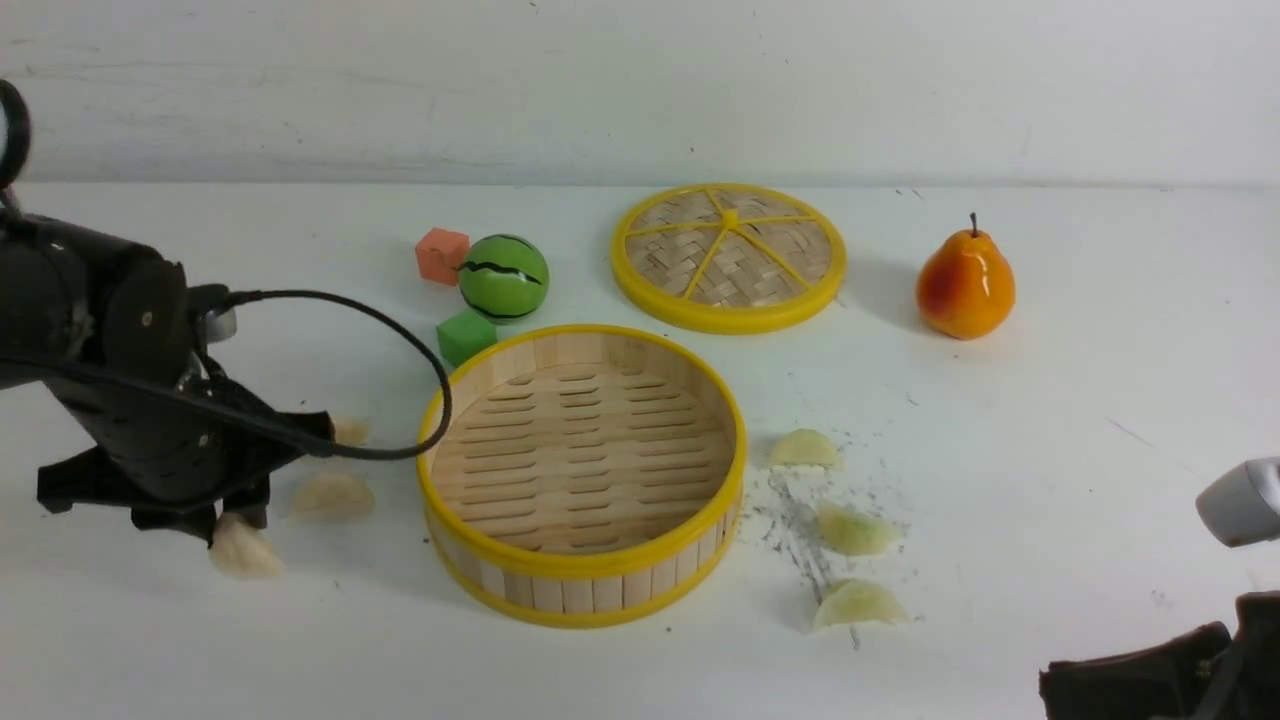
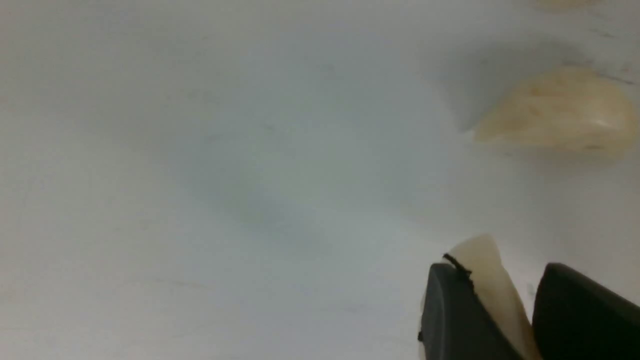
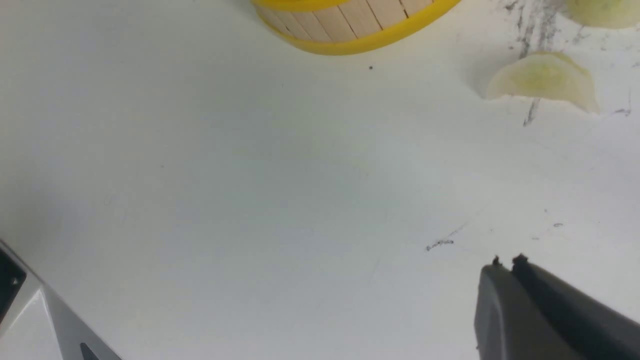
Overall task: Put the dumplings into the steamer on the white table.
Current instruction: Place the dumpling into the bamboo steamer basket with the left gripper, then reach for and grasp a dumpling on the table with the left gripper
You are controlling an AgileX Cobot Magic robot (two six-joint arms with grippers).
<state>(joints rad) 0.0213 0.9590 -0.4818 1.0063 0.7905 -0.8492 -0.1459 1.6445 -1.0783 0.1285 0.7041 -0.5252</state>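
Evidently light and slick, the small cream-white crescent toy dumpling (image 2: 481,256) sits pinched at one end by the left gripper (image 2: 500,280); right gripper (image 3: 507,265) jaws closed, empty.

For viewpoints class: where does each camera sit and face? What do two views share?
Front: between the arms, facing forward at the steamer; left arm shows.
Left wrist: on that arm, facing the white table; left hand pinches a cream dumpling.
Right wrist: on its arm, facing table; shut right hand shows.
Shared: steamer, front and right wrist.
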